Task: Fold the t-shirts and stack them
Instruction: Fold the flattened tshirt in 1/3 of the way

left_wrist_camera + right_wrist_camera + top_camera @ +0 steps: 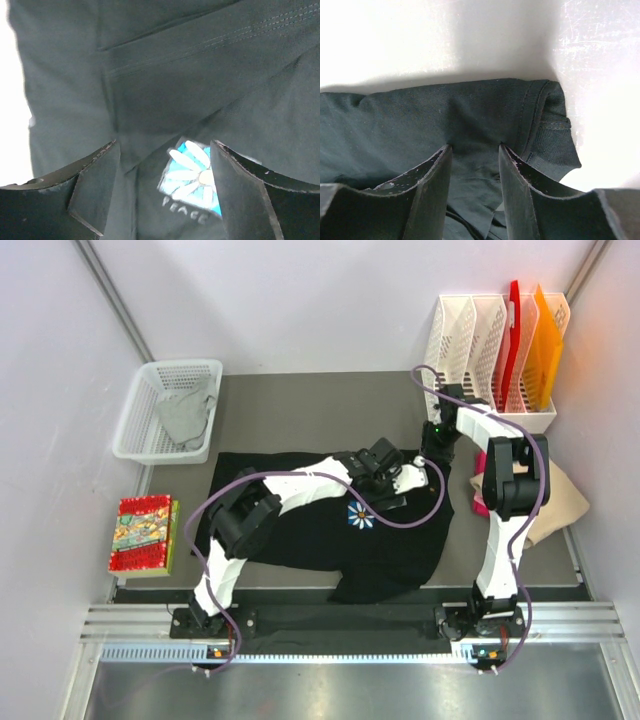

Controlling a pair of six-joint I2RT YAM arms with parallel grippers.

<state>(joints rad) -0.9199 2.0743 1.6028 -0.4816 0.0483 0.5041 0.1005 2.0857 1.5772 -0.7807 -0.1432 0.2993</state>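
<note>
Four shirts counted: one black shirt (395, 558) spread mid-surface, one grey shirt (186, 416) in the single white basket (180, 364) far left, one tan shirt (562, 496) and one pink shirt (479, 504) at the right edge. Left claw (162, 146) stands open over the daisy print (192, 175). Right claw (475, 148) straddles the black shirt's hemmed corner; nothing is gripped yet. One red packet (142, 533) lies near left. Grey surface (300, 405), pale walls.

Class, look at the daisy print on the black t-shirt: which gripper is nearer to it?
Left. The left gripper hovers just over the daisy print, which shows between its open fingers. The right gripper is away at the black t-shirt's far right corner.
</note>
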